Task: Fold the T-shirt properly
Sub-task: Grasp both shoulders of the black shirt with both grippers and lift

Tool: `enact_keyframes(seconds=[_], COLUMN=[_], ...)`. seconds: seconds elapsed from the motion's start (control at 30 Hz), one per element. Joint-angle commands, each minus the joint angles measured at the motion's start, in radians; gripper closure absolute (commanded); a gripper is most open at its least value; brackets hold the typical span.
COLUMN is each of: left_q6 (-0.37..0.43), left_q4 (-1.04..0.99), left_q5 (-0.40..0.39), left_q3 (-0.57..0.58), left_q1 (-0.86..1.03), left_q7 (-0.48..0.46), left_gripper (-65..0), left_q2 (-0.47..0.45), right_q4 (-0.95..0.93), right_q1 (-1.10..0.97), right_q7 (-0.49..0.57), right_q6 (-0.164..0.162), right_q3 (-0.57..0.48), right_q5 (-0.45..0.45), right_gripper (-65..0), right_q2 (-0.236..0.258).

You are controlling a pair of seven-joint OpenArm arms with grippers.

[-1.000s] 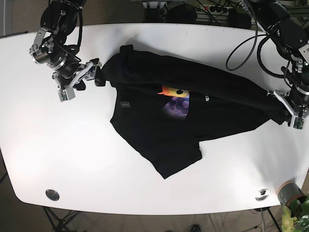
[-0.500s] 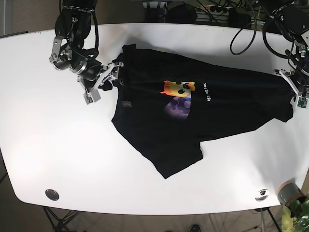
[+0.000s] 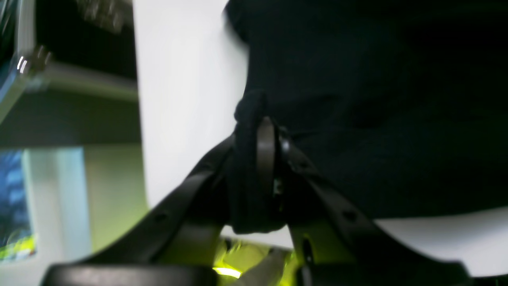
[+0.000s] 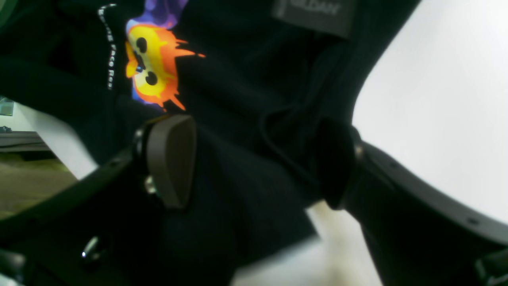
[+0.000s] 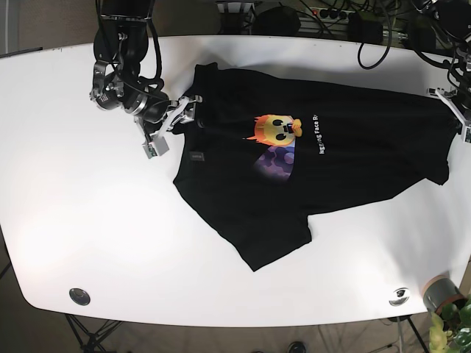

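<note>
T-shirt: the black T-shirt [image 5: 309, 162] lies spread across the middle and right of the white bench [image 5: 88, 220], stretched between the two arms, one lower corner pointing toward the near edge.
Print: an orange and yellow face [image 5: 276, 131] with purple below it sits at the chest, white lettering [image 5: 319, 132] just beside it.
Label: a small grey tag [image 4: 313, 12] shows near the collar in the right wrist view.
Left pincer: the left pincer [image 3: 264, 159] is at the far right edge of the bench, its fingers pressed together on a bunched fold of the T-shirt; in the base view it [image 5: 460, 110] is partly cut off by the frame.
Right pincer: the right pincer [image 4: 254, 159] stands spread apart over the collar side of the T-shirt, cloth lying between its pads [image 4: 172, 159]; whether either pad touches the cloth I cannot tell. In the base view it [image 5: 180, 114] sits at the shirt's left edge.
Bench fittings: two round metal discs [image 5: 79, 296] are set near the front corners.
Plant: green leaves [image 5: 449, 331] show at the lower right corner, off the bench.
</note>
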Motion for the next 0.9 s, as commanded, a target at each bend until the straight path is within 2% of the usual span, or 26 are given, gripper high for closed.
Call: enact_keyframes(seconds=[0.0, 0.33, 0.4, 0.47, 0.53, 0.67, 0.73, 0.87], left_q6=[0.006, 0.006, 0.006, 0.006, 0.006, 0.006, 0.006, 0.006], left_q4=[0.019, 0.016, 0.016, 0.016, 0.016, 0.015, 0.015, 0.021], left_q5=[-0.014, -0.014, -0.014, -0.014, -0.014, -0.014, -0.014, -0.016], left_q3=[-0.008, -0.009, -0.009, -0.006, -0.003, -0.003, -0.001, -0.001], left_q1=[-0.008, -0.008, -0.008, -0.01, -0.01, -0.01, -0.011, -0.014], left_q7=[-0.027, -0.027, -0.027, -0.027, -0.027, -0.027, -0.027, -0.027], left_gripper=[0.0, 0.0, 0.0, 0.0, 0.0, 0.0, 0.0, 0.0], left_q2=[-0.023, -0.026, -0.026, -0.026, -0.026, -0.026, -0.026, -0.023], right_q4=[0.015, 0.013, 0.013, 0.013, 0.006, -0.033, -0.043, 0.004], right_q1=[-0.001, -0.061, -0.062, -0.059, -0.058, -0.035, -0.032, -0.032], right_q7=[0.014, 0.059, 0.065, 0.065, 0.071, 0.08, 0.083, 0.085], right_q6=[0.001, 0.001, 0.001, 0.001, 0.001, 0.001, 0.001, 0.001], right_q3=[0.001, -0.026, -0.026, -0.026, -0.026, -0.026, -0.023, 0.004], right_q5=[0.013, 0.005, 0.005, 0.005, 0.005, 0.005, 0.005, 0.013], right_gripper=[-44.4, -43.6, -38.8, -31.4, -19.7, -4.8, -2.5, -2.4], right_q2=[0.004, 0.003, 0.003, 0.003, 0.004, 0.008, 0.009, 0.023])
